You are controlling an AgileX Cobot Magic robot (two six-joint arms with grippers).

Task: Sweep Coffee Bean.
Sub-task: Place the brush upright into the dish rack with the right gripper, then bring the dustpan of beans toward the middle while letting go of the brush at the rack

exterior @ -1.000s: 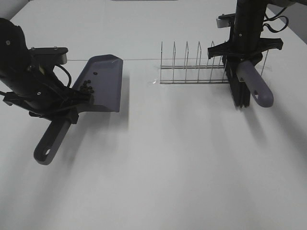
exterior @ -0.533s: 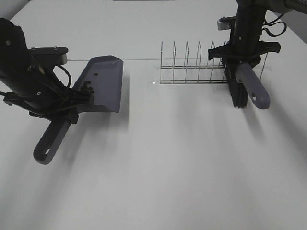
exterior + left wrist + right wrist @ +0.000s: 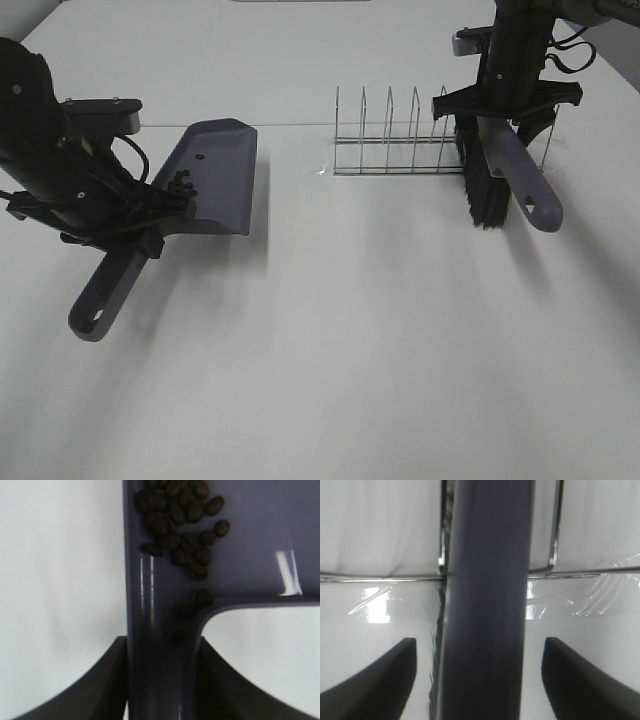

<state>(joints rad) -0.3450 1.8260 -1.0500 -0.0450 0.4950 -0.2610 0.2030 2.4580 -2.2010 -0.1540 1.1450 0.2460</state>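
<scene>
A plain white table (image 3: 330, 350) fills the view. A wire rack (image 3: 400, 158) with upright dividers stands on its far right part. At the rack's right end a dark-bristled brush (image 3: 490, 190) points bristles-down at the tabletop. On the left, a tilted dustpan (image 3: 215, 175); contact with the table is unclear.

1. The high view was bright and evenly lit; the white counter (image 3: 330, 350) looked nearly washed out.
2. Soft grey shadows fell from the dustpan (image 3: 215, 175) and brush (image 3: 490, 195) toward the counter's near edge.
3. In the left wrist view, the coffee bean (image 3: 182, 520) cluster was fairly sharp, a white glare streak lay on the dustpan, and the left claw's fingers (image 3: 95, 685) were dark and blurred.
4. In the right wrist view, the brush handle was out of focus, and glare streaked the counter beside the wire rack (image 3: 380, 577).
</scene>
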